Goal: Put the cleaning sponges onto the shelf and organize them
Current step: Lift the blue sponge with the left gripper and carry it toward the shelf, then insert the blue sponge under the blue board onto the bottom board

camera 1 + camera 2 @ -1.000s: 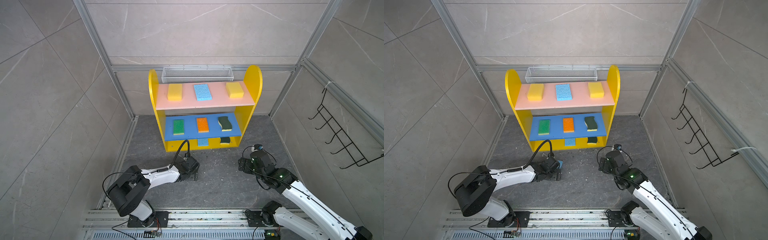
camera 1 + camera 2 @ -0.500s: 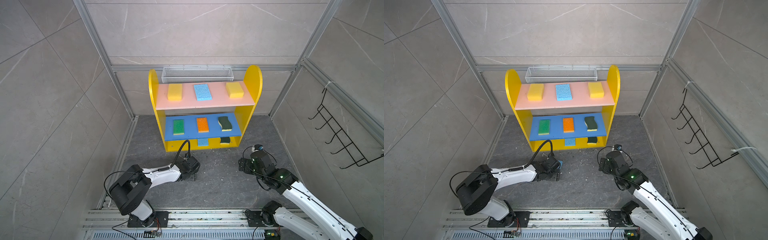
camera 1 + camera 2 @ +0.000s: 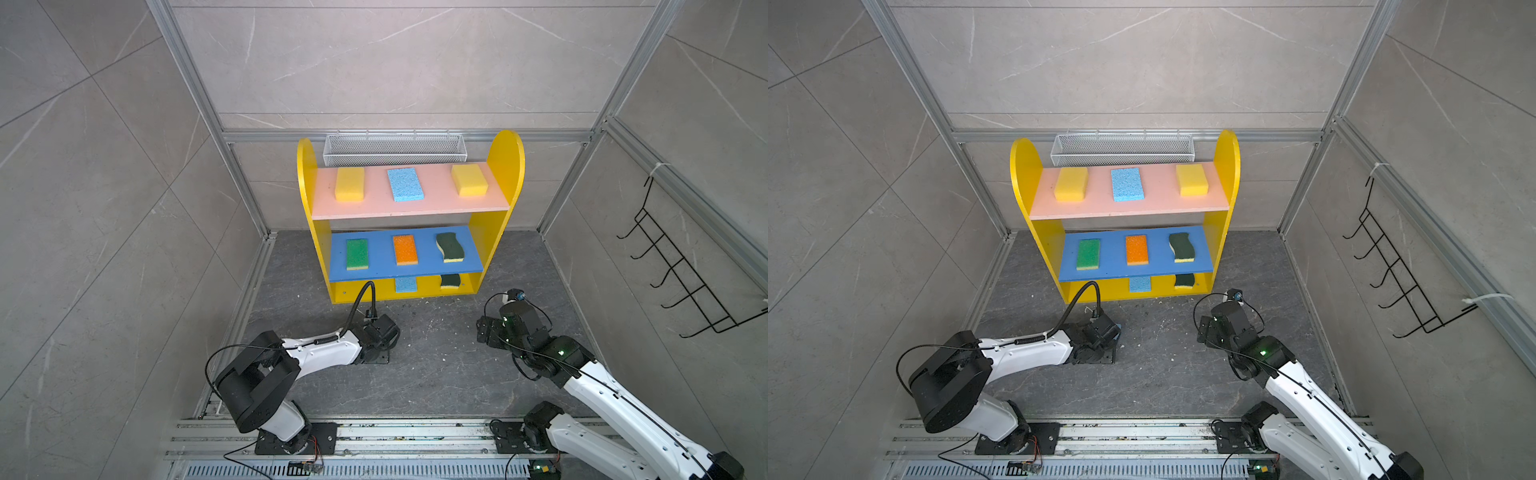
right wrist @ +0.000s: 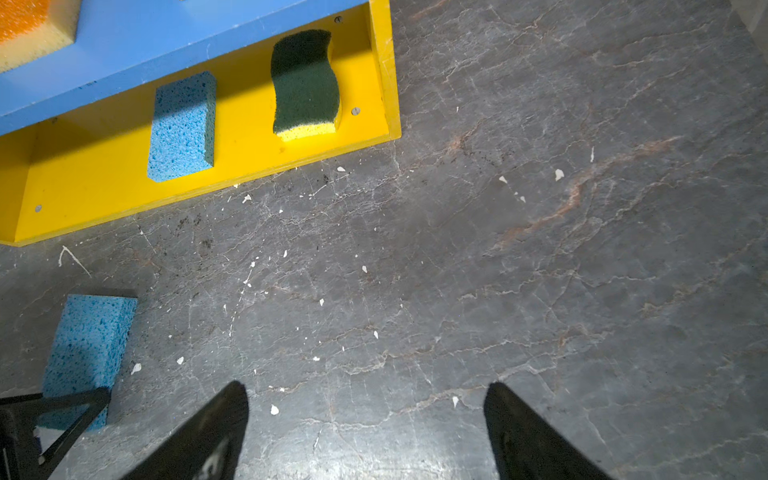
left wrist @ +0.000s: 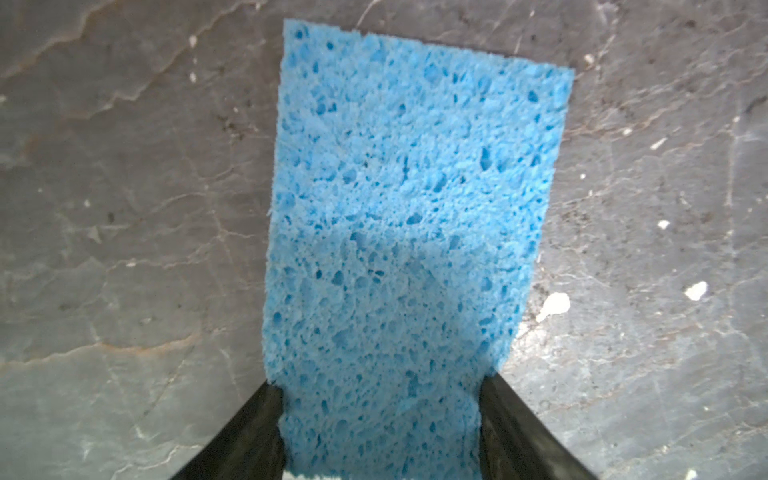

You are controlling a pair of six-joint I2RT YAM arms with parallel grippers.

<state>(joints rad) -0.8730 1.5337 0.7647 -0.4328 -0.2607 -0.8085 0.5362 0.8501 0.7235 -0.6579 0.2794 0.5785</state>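
Observation:
A light blue sponge (image 5: 407,216) lies flat on the dark floor in front of the shelf (image 3: 505,158). My left gripper (image 5: 382,384) is shut on its near end, both fingers pressing into its sides. In a top view only a sliver of this sponge (image 3: 1120,330) shows past the wrist. My right gripper (image 4: 368,386) hangs open over bare floor to the right, holding nothing. The pink board carries two yellow sponges (image 3: 350,184) and a blue one (image 3: 405,184). Green (image 3: 357,254), orange (image 3: 405,249) and wavy dark green (image 3: 449,247) sponges sit on the blue board. Blue (image 4: 183,124) and dark green (image 4: 305,83) sponges lie on the bottom.
A white mesh basket (image 3: 392,149) hangs on the back wall behind the shelf. A black wire hook rack (image 3: 681,270) is fixed to the right wall. Both arms stand on a rail (image 3: 374,436) at the front. White crumbs dot the floor.
My left gripper's fingers have closed in from wide apart onto the light blue sponge, and the arm has shifted slightly. The right arm has stayed still.

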